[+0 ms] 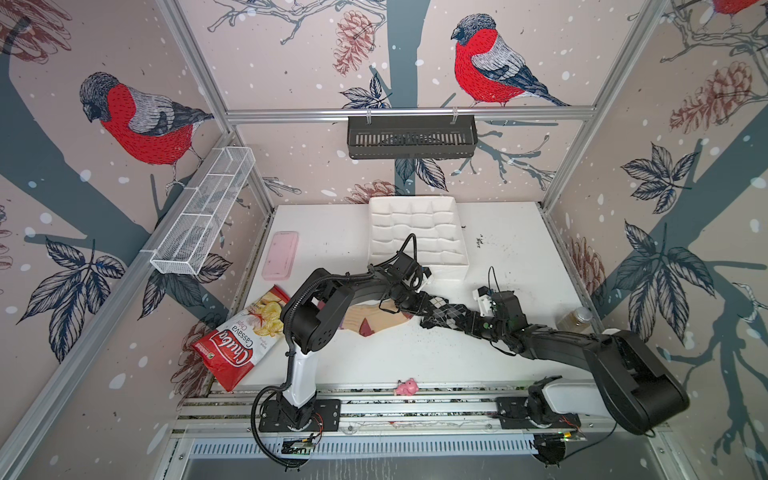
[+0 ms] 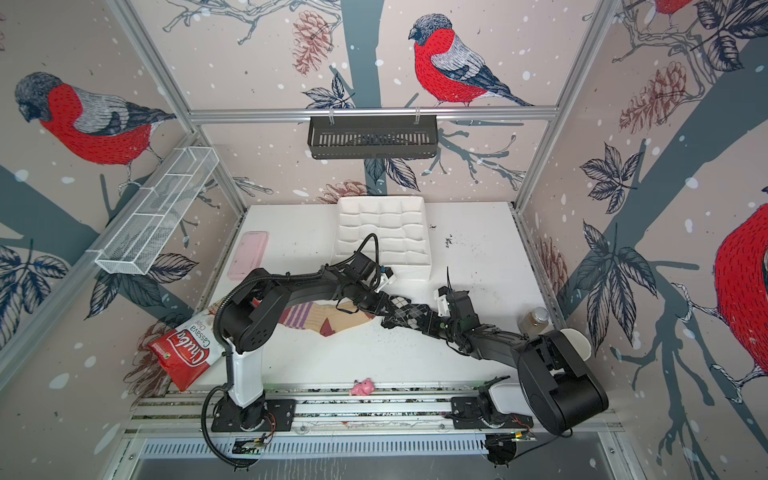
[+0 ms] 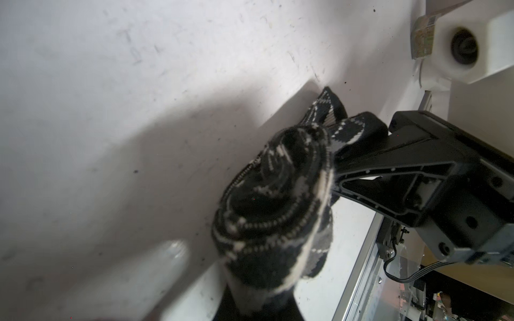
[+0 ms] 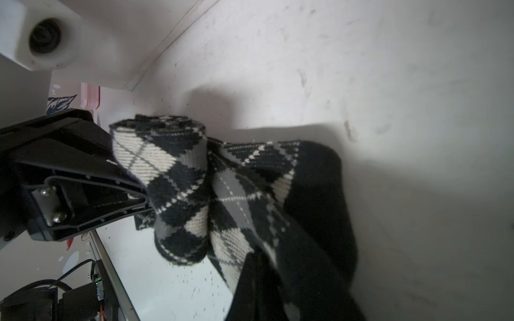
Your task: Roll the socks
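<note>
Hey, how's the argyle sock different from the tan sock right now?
The argyle sock has black, grey and white diamonds; the tan sock has maroon patches and purple stripes. The argyle sock is gripped at either end by the left gripper and the right gripper; neither holds the tan sock. The argyle sock is partly rolled; the tan sock lies flat, unrolled. Both are fabric socks.

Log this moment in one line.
left end effector: shut on rolled end of argyle sock | right end effector: shut on its unrolled end | tan sock: unrolled, not held
</note>
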Robot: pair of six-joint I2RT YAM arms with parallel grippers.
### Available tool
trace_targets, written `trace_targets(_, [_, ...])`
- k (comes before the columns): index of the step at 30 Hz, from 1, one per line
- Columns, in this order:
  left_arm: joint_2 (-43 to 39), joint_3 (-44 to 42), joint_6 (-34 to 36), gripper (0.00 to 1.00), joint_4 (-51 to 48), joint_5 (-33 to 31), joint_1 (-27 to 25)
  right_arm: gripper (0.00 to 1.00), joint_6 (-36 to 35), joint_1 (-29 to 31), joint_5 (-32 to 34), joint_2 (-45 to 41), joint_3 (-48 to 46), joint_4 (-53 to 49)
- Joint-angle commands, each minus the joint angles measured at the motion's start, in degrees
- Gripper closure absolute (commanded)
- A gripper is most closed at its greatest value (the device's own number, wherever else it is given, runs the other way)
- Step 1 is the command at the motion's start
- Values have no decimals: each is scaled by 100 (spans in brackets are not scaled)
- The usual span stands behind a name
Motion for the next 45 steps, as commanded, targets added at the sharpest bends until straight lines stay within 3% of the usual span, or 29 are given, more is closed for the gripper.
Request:
trace_targets(1, [6,414,438,100,-1064,-1019,-110,99,264,15,311,-209,-97,-667])
trace_targets(6, [233,1288,735,100,-2256,-2026,-539,98,272,24,276,-513,-10,-739])
trace_targets(12, [687,2237,914,100,-3369,-2987,-1051,88,218,-141,126,-984,238,-884])
trace_targets(22, [1062,3066,895,100,-4003,-3256,-1256,93,-158,-442,-80,-456,676,-619])
trace_targets(36, [1882,4490,849,100,-5089,-3672,-1616,98,-116,-424,-431,81,198,31])
trace_targets(38, [1935,4640,825,91,-5147,-3642,-1657,98,-92,-433,-480,240,169,191])
trace_targets(45, [2000,4952,770,77,-5293,-3401,-1730,99,-63,-442,-649,619,123,594])
